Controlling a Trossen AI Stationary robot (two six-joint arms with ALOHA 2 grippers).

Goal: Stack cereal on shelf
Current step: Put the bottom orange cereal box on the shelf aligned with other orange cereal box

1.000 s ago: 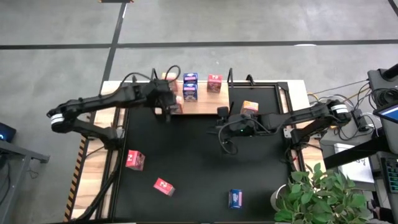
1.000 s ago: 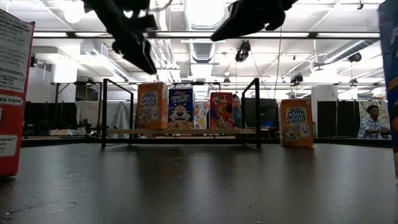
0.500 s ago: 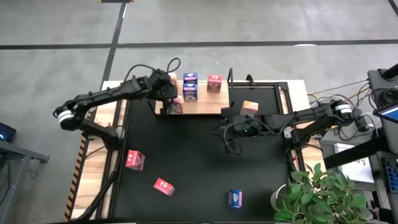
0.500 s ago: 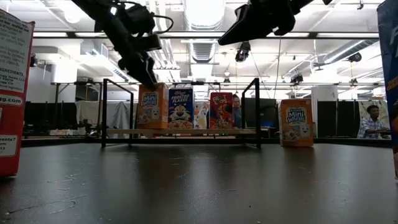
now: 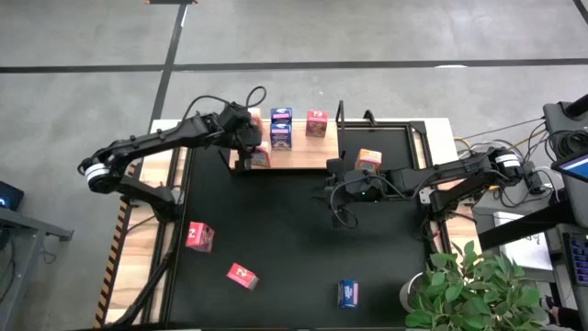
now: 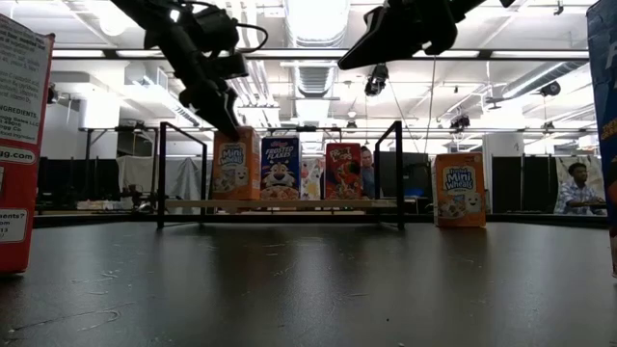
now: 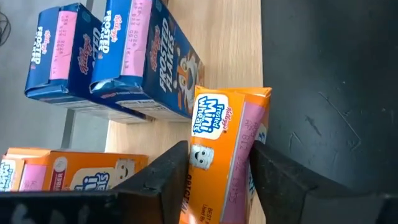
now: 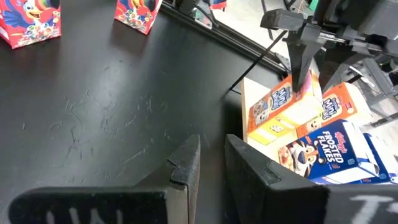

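The light-wood shelf board (image 5: pixel 303 158) with black end posts (image 6: pixel 161 173) lies at the far side of the black mat. Two blue boxes (image 5: pixel 280 129), a red one (image 5: pixel 316 122) and an orange one (image 5: pixel 250 115) stand on it. My left gripper (image 5: pixel 254 154) is over the shelf's left end, shut on another orange cereal box (image 7: pixel 227 124). My right gripper (image 5: pixel 329 168) hovers off the mat by the shelf's right end, empty, its fingers (image 8: pixel 186 162) a narrow gap apart. A third orange box (image 5: pixel 368 158) stands on the mat right of the shelf. My left gripper pinches the orange box's upper end (image 7: pixel 214 155) between its two fingers, one on each side. The fingers come from above, slanting down from the table's left (image 6: pixel 229 120). The box stands upright with its bottom on the shelf board (image 6: pixel 289 204).
Two red boxes (image 5: pixel 199 235) (image 5: pixel 243 275) and a blue one (image 5: pixel 347 293) lie on the mat toward the near edge. A potted plant (image 5: pixel 469 285) stands at the near right corner. A person (image 6: pixel 576 183) sits in the room behind.
My left gripper has gone toward the far edge and down onto the orange box's top, then kept still. The box has stayed in place on the shelf. My right gripper has shifted a little toward the table's right edge.
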